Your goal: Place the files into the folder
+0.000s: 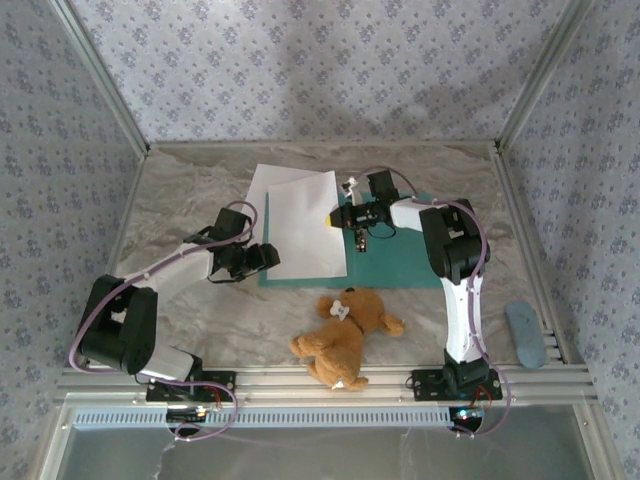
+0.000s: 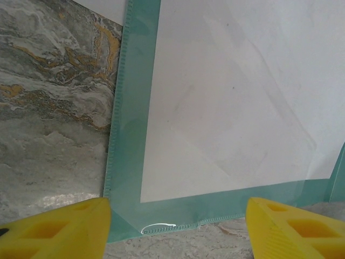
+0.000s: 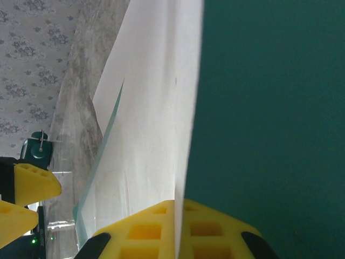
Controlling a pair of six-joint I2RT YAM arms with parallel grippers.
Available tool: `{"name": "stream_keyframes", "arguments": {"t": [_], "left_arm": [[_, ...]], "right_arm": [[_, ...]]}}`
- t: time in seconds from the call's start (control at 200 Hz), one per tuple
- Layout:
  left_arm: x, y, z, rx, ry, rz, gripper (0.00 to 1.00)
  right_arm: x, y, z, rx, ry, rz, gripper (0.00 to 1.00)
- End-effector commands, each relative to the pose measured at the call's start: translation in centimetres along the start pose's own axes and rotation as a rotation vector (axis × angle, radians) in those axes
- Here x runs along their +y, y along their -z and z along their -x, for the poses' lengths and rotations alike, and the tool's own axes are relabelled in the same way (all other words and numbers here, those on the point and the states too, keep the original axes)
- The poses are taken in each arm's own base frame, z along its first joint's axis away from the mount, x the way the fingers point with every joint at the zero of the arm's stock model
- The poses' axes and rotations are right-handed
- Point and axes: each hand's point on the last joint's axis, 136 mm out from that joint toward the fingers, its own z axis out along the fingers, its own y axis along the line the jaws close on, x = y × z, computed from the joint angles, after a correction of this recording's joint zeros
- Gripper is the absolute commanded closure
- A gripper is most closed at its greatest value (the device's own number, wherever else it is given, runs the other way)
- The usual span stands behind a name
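Paper files (image 3: 151,135), I judged thin, floppy | right gripper (image 3: 175,221) was pinched closed on their edge | left gripper (image 2: 178,224) stood open, lower frame

1 marbled tabletop (image 1: 190,200). On it, 2 white sheets: 1 front sheet (image 1: 310,235) and 1 back sheet (image 1: 262,183), overlapped. 1 teal folder (image 1: 400,265). 1 brown teddy bear (image 1: 345,335). 1 grey-blue oblong thing (image 1: 525,335) by the right edge, kind unclear. 2 arms: 1 left arm (image 1: 170,265), 1 right arm (image 1: 455,270). 2 grippers: 1 left gripper (image 1: 266,258), 1 right gripper (image 1: 336,215). 2 yellow fingers (image 2: 59,229) per gripper, 4 in all. 3 patterned walls (image 1: 320,70): left, back, right. 2 metal corner posts (image 1: 100,75) between the walls. 1 metal rail (image 1: 330,382) along the near edge.
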Motion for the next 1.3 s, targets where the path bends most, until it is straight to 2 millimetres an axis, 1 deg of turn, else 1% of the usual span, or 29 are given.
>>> {"name": "stream_keyframes", "arguments": {"t": [0.0, 0.15, 0.25, 0.42, 0.555, 0.77, 0.924, 1.024, 1.174, 1.249, 1.294], "left_arm": [[-0.4, 0.1, 0.2, -0.006, -0.014, -0.021, 0.33], [-0.3, 0.0, 0.1, -0.003, -0.011, -0.020, 0.33], [-0.3, 0.0, 0.1, -0.001, -0.010, -0.020, 0.33], [-0.3, 0.1, 0.1, -0.004, -0.009, -0.022, 0.33], [-0.2, -0.1, 0.0, -0.003, -0.006, -0.023, 0.33], [-0.2, -0.2, -0.1, 0.000, -0.004, -0.027, 0.33], [-0.2, -0.1, -0.1, 0.001, -0.004, -0.029, 0.33], [-0.3, 0.0, -0.2, 0.001, -0.006, -0.029, 0.33], [-0.5, 0.3, 0.1, -0.005, -0.013, -0.028, 0.33], [-0.9, 0.8, 0.6, -0.017, -0.027, -0.027, 0.33], [-1.1, 1.2, 0.9, -0.028, -0.040, -0.024, 0.33]], "right_arm": [[1.3, 0.7, 0.9, -0.027, 0.032, 0.009, 0.96], [1.3, 0.1, -0.1, -0.017, 0.021, 0.020, 0.96], [1.4, -0.1, -0.4, -0.015, 0.015, 0.026, 0.96], [2.1, -0.4, -0.9, -0.007, 0.022, 0.037, 0.96], [2.5, -0.7, -1.1, -0.003, 0.029, 0.047, 0.96], [2.5, -1.0, -1.0, 0.000, 0.039, 0.051, 0.95], [2.5, -1.1, -0.9, 0.003, 0.038, 0.050, 0.93], [2.5, -0.9, -1.0, 0.007, 0.037, 0.046, 0.88], [2.7, 0.0, -0.7, 0.007, 0.040, 0.020, 0.69], [2.9, 0.6, -0.5, 0.002, 0.044, -0.001, 0.62], [3.0, 0.9, -0.3, -0.002, 0.046, -0.009, 0.59]]}}
